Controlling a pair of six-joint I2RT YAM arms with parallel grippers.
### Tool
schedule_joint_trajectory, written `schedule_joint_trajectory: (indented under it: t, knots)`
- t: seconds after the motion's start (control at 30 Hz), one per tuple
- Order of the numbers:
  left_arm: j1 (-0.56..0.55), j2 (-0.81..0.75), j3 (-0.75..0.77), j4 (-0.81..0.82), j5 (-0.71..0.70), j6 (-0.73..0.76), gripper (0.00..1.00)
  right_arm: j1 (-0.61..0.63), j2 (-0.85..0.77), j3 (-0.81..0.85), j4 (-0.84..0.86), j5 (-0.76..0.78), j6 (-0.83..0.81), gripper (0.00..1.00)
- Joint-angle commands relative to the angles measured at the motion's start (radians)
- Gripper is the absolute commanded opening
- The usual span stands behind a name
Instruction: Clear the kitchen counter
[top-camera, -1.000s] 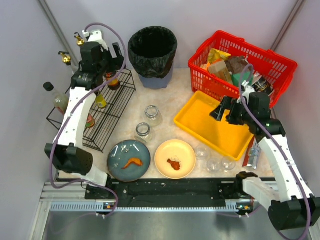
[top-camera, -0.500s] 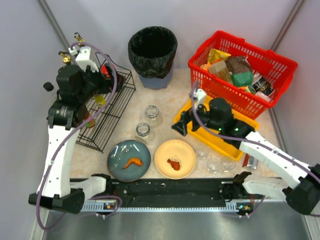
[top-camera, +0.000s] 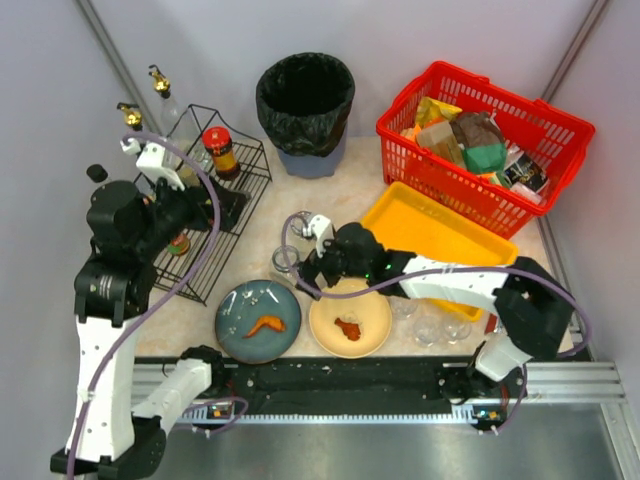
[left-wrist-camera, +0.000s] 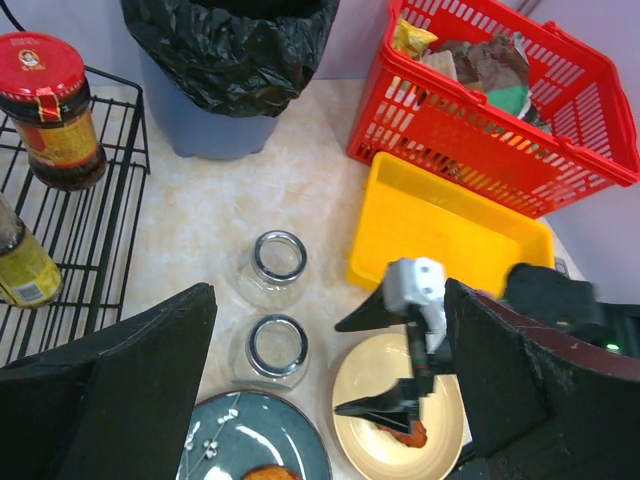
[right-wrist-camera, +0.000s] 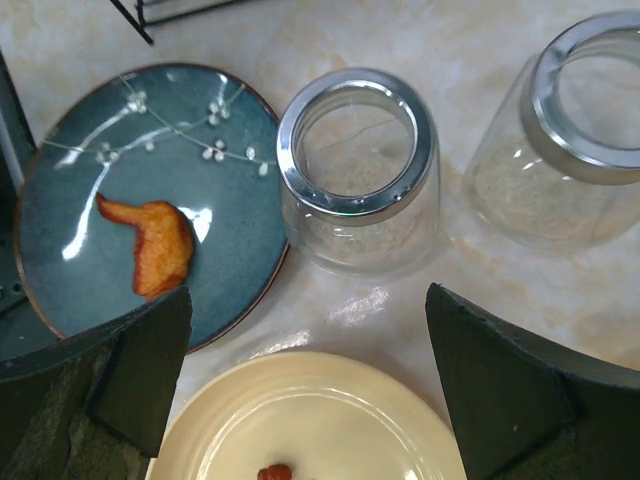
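The kitchen counter (top-camera: 340, 200) is a beige marbled top. On it stand a blue plate (top-camera: 240, 335) with a fried wing (top-camera: 265, 325), a cream plate (top-camera: 370, 300) with a food scrap (top-camera: 349, 328), and two glass jars (top-camera: 305, 228) (top-camera: 286, 262). My right gripper (top-camera: 306, 277) is open and empty. It hangs low between the nearer jar (right-wrist-camera: 355, 170) and the cream plate (right-wrist-camera: 320, 420). My left gripper (top-camera: 225, 208) is open and empty, held high by the rack. It looks down on both jars (left-wrist-camera: 278, 262) and the right gripper (left-wrist-camera: 350, 365).
A black wire rack (top-camera: 235, 180) at the left holds a red-lidded jar (top-camera: 220, 152) and bottles. A black-lined bin (top-camera: 305, 100) stands at the back. A yellow tray (top-camera: 440, 240), a red basket (top-camera: 480, 200) and small glasses (top-camera: 430, 325) are at the right.
My right arm swung left from over the yellow tray to the jar and cream plate. My left arm pulled back from the rack, where the red-lidded jar now stands free.
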Motion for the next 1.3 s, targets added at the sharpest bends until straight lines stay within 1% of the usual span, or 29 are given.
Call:
schedule_joint_trajectory:
  t: [0.0,0.07,0.2,0.33,0.47,0.7,0.8,0.9,1.03,1.13,1.2,1.27]
  knots:
    - [-0.001,-0.05,-0.043,0.018,0.048,-0.015,0.99,0.028,0.103,0.05,0.163,0.038,-0.06,0.98]
    - [-0.001,-0.075,-0.063,0.032,0.056,-0.026,0.99,0.029,0.153,0.065,0.194,0.038,-0.08,0.98]
    - [-0.001,-0.148,-0.15,0.116,0.082,-0.063,0.99,0.028,0.257,0.099,0.242,0.038,-0.137,0.98]
    - [-0.001,-0.181,-0.2,0.147,0.099,-0.067,0.99,0.028,0.329,0.116,0.301,0.012,-0.17,0.98]
    - [-0.001,-0.188,-0.2,0.126,0.08,-0.055,0.99,0.028,0.367,0.116,0.343,0.013,-0.195,0.99]
    - [-0.001,-0.205,-0.177,0.098,0.053,-0.034,0.99,0.023,0.383,0.106,0.397,0.055,-0.213,0.99]
    - [-0.001,-0.193,-0.161,0.086,0.062,-0.034,0.99,0.003,0.38,0.128,0.386,0.008,-0.206,0.99]
    - [-0.001,-0.193,-0.16,0.087,0.06,-0.035,0.99,-0.018,0.392,0.181,0.331,-0.061,-0.216,0.99]
    - [-0.001,-0.187,-0.148,0.084,0.056,-0.034,0.99,-0.049,0.435,0.277,0.202,-0.184,-0.264,0.99]
    - [-0.001,-0.178,-0.143,0.08,0.062,-0.023,0.99,-0.064,0.479,0.358,0.072,-0.269,-0.305,0.99]
    - [-0.001,-0.175,-0.14,0.073,0.059,-0.018,0.99,-0.07,0.512,0.41,-0.005,-0.301,-0.33,0.99]
    - [-0.001,-0.171,-0.141,0.072,0.06,-0.014,0.99,-0.07,0.526,0.419,-0.022,-0.321,-0.341,0.99]
